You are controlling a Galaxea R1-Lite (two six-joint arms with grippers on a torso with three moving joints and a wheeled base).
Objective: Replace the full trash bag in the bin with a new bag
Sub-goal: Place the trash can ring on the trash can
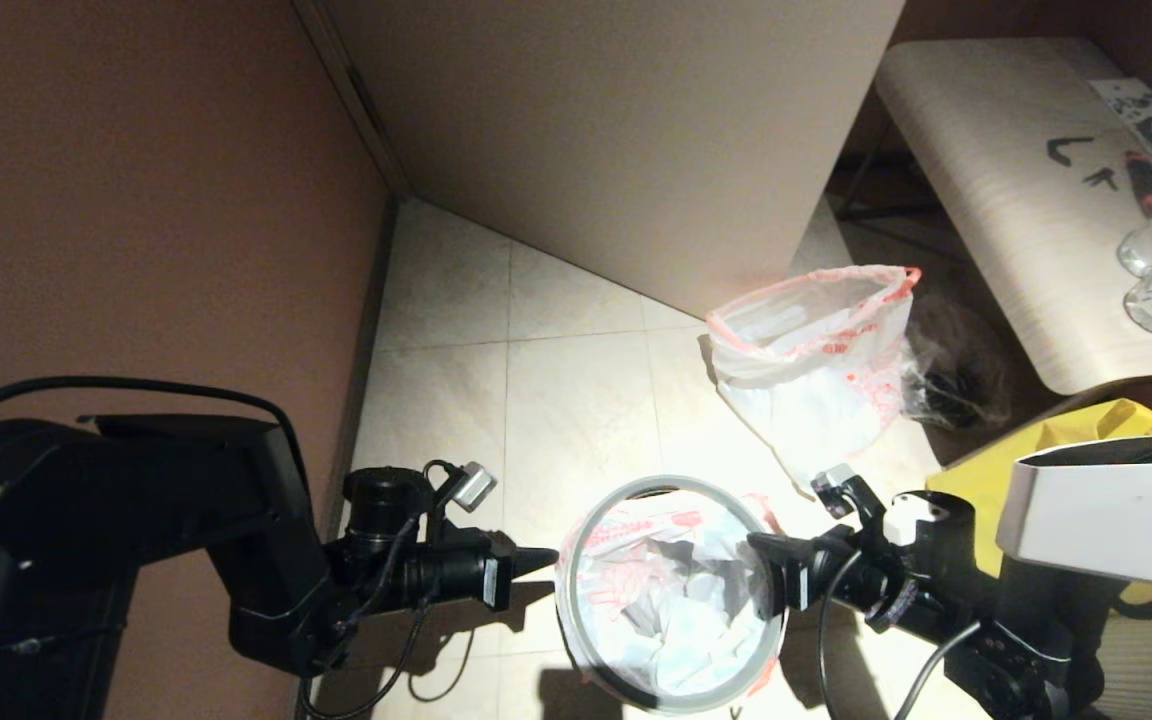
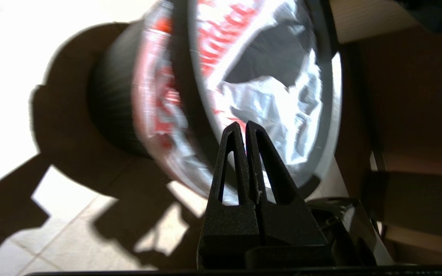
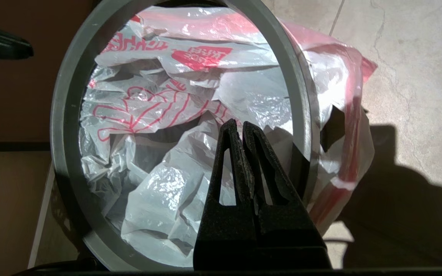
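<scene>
Since thin film, new bag likely feather-light, soft, slippery, easy to tear; best pinched at red-orange hem where draped outside hoop, not at loose middle folds. Sits inside bin, between both claws, hem folded over rim. Left gripper shut, empty, tip just beside hoop on its outer side. Right gripper shut too, empty, tip at opposite edge of hoop, over rim. Full trash bag well beyond right claw, standing on floor, mouth open; probably heavier, lumpy, to be lifted by hem. Head view alone gives full bag and both arms together. Left wrist view alone gives dark ribbed bin wall below hoop. Right wrist view alone gives crumpled folds deep inside and hem hanging outside on far side.
</scene>
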